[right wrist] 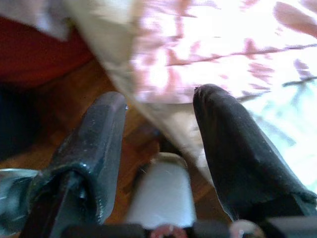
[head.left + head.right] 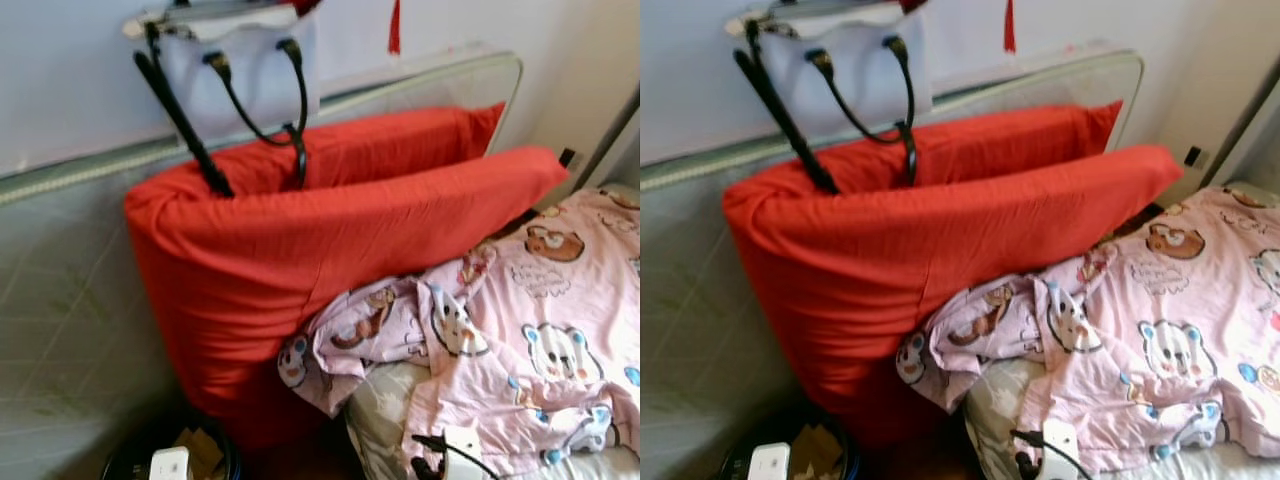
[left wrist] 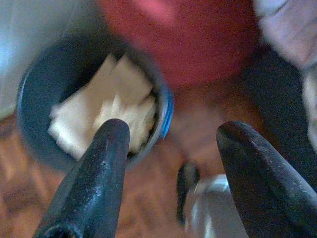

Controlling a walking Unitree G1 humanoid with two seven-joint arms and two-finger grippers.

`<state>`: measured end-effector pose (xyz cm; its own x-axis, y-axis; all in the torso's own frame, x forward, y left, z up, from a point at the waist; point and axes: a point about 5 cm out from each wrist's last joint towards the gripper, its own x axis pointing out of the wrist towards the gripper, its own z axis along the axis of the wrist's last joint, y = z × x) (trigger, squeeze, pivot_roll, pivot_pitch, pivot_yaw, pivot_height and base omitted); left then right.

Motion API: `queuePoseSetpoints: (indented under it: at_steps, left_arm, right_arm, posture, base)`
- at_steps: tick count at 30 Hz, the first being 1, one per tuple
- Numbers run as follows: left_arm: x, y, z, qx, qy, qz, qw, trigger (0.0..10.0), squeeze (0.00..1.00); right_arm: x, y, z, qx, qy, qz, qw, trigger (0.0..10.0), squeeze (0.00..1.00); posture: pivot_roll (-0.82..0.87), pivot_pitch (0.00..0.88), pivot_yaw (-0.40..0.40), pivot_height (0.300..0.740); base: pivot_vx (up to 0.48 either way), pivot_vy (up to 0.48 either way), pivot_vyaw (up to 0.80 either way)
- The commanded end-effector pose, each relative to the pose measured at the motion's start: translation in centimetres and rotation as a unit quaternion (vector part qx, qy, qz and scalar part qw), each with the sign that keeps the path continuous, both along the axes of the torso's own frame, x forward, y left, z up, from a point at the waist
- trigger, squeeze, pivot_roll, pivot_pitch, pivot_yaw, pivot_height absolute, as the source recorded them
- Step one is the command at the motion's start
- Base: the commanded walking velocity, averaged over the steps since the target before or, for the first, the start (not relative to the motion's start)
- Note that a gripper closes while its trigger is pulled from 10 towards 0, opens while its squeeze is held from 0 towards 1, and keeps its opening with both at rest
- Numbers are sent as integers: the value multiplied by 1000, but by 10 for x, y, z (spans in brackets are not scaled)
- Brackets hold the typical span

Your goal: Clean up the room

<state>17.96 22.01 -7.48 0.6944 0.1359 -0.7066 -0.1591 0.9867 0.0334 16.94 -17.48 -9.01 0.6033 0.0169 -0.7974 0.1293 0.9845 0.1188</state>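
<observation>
A pink blanket [image 2: 520, 340] printed with bears lies crumpled on the bed at the right, one corner hanging over the bed's edge. A big red cushion [image 2: 300, 240] leans on end against an upright mattress [image 2: 70, 300]. On the floor at the lower left stands a dark round bin [image 3: 44, 99] holding pale cardboard pieces [image 3: 109, 109]. My left gripper [image 3: 173, 129] hovers open above the wooden floor beside that bin, holding nothing. Low by the bed's edge, my right gripper [image 1: 161, 94] is open with the pink blanket [image 1: 208, 44] just beyond its fingers.
A white handbag [image 2: 235, 70] with black straps hangs on the wall above the cushion. The red cushion [image 2: 400, 140] is folded over on itself. Brown wooden floor [image 3: 143, 198] shows between the bin and the bed. The wall and a metal frame close off the right.
</observation>
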Motion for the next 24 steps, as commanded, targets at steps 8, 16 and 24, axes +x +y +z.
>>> queuePoseSetpoints:
  at_steps: [8,16,24]
  left_arm:
    - [23,-5,16,-12,-82,-13,997,10000,0]
    - [48,-4,47,-5,-209,-30,977,10000,0]
    - [46,-6,56,0,-255,-36,966,10000,0]
  right_arm:
    - [2,-7,4,-1,-48,-27,998,10000,0]
    - [6,-8,10,13,-101,-46,994,10000,0]
    - [35,-5,31,6,-188,-41,981,10000,0]
  posture:
    - [38,15,-21,740]
    - [26,39,-22,740]
    - [16,55,-25,740]
  base:
    - [0,0,0]
    - [0,0,0]
    - [0,0,0]
